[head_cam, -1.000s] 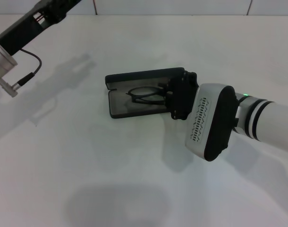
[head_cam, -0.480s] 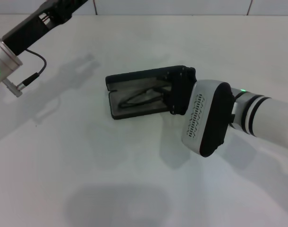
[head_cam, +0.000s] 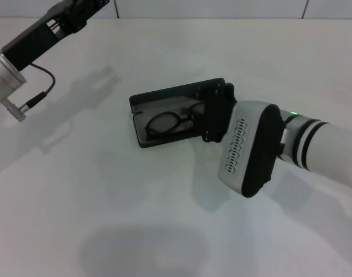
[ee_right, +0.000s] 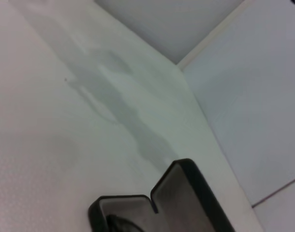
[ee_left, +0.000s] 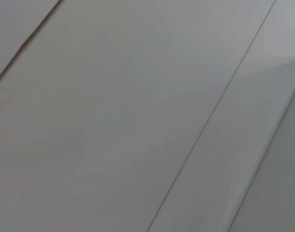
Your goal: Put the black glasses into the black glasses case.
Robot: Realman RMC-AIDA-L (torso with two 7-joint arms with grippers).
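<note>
The thin-framed, round-lensed black glasses are lying inside the open, grey-lined black case, where the right gripper is covering their far end, its finger opening impossible to tell.

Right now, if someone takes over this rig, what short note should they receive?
Right gripper: at the right end of the open case; fingers hidden, so opening and grip unknown.
Left arm: raised at the far left, away from the work; its gripper is only partly seen.
Glasses: lying inside the case's lower half on the grey lining, lenses visible.
Done: glasses appear to be in the case.
Left: confirm release, withdraw the right arm; the lid is still open.
</note>
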